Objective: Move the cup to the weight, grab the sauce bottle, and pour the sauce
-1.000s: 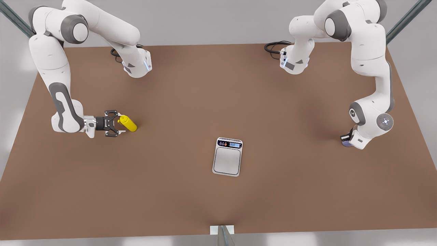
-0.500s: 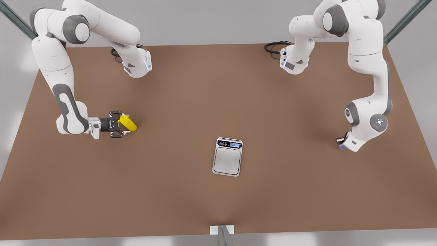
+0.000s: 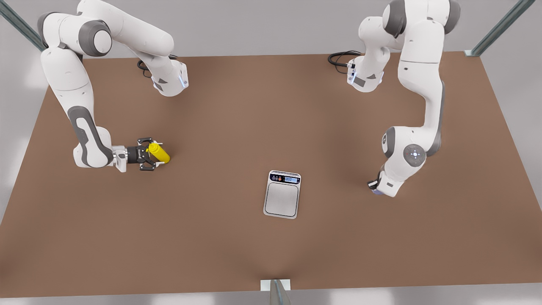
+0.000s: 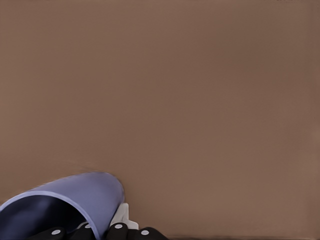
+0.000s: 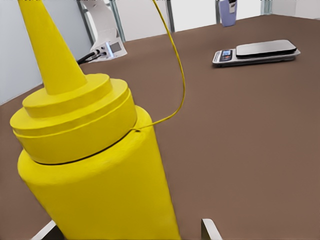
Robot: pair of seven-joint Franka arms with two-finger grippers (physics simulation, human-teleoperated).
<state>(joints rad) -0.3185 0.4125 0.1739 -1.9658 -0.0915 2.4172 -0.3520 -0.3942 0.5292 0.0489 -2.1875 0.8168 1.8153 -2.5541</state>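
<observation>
Left pincer [image 3: 375, 189] clamped on the cup [image 4: 70, 202], above the counter [image 3: 271, 127] toward the front view's right of the weight [image 3: 282, 194]; right pincer [image 3: 151, 157] spread around the upright sauce bottle [image 3: 159, 153].

You are looking at a bare robot test cell, not a home or kitchen: one plain brown surface [image 3: 237, 118] carries everything, with blank grey walls behind its far edge. Two white arms are bolted at the far edge with black cables [image 3: 341, 57] coiled by their bases, and slanted metal frame struts [image 3: 499, 27] rise past the far corners.
</observation>
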